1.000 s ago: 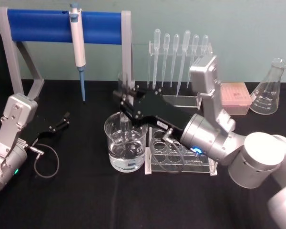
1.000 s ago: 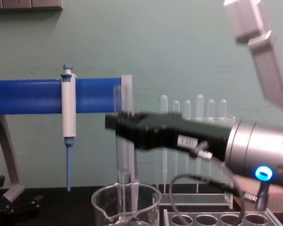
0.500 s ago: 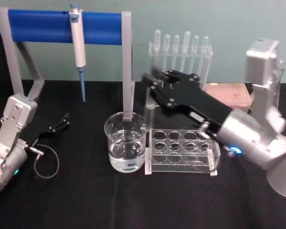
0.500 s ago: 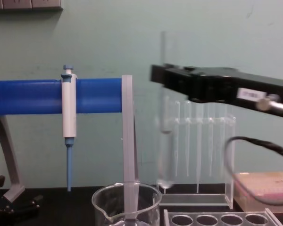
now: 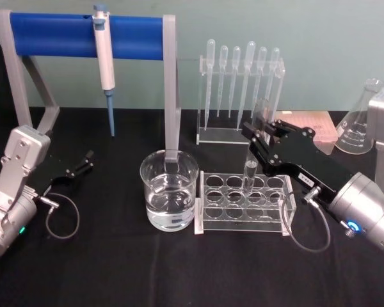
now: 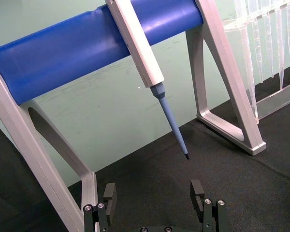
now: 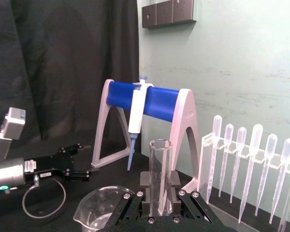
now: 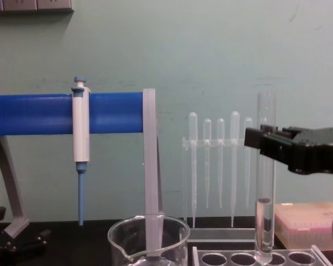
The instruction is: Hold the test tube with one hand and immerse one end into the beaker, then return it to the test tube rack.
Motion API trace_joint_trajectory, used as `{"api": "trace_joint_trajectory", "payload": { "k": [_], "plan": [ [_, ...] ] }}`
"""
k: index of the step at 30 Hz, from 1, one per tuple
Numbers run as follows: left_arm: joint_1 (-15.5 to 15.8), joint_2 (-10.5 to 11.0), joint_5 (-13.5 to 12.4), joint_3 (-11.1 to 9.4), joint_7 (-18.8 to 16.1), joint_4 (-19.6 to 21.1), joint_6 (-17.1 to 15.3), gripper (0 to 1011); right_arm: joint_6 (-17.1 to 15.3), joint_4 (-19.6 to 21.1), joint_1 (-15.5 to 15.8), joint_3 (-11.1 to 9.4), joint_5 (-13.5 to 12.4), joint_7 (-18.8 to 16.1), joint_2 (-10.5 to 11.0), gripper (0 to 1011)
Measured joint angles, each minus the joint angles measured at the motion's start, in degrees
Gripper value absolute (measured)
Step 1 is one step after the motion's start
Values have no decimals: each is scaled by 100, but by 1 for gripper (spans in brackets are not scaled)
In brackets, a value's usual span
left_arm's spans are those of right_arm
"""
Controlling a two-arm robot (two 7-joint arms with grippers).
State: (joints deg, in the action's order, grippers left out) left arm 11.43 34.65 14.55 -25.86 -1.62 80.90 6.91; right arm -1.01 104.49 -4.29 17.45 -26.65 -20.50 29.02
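Note:
The test tube (image 5: 249,174) stands upright with my right gripper (image 5: 258,133) shut on its upper half. Its rounded lower end is still just above the clear tube rack (image 5: 243,221). The chest view shows the test tube (image 8: 265,177) with a little liquid at its bottom and the right gripper (image 8: 264,143) coming in from the right. In the right wrist view the test tube (image 7: 160,169) rises between the right gripper (image 7: 159,197) fingers. The beaker (image 5: 169,190), partly filled with water, stands left of the rack. My left gripper (image 5: 83,164) rests open at the far left, holding nothing.
A white-and-blue pipettor (image 5: 104,57) hangs on the blue stand (image 5: 57,35) behind the beaker. A holder of plastic pipettes (image 5: 240,77) stands behind the rack. A pink box (image 5: 313,125) and a conical flask (image 5: 358,125) sit at the back right.
My right gripper lifted the test tube out of the beaker, carried it to the right and lowered it over the rack. The left arm has not moved.

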Motion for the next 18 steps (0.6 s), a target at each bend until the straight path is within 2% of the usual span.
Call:
{"api": "trace_joint_trajectory", "payload": {
  "k": [8, 18],
  "plan": [
    [0, 0, 0, 0, 0, 0, 0, 1000, 114, -438, -213, 88, 77, -171, -201, 224],
    [0, 0, 0, 0, 0, 0, 0, 1000, 192, -791, -432, 257, 196, -331, -353, 224]
  ]
}}
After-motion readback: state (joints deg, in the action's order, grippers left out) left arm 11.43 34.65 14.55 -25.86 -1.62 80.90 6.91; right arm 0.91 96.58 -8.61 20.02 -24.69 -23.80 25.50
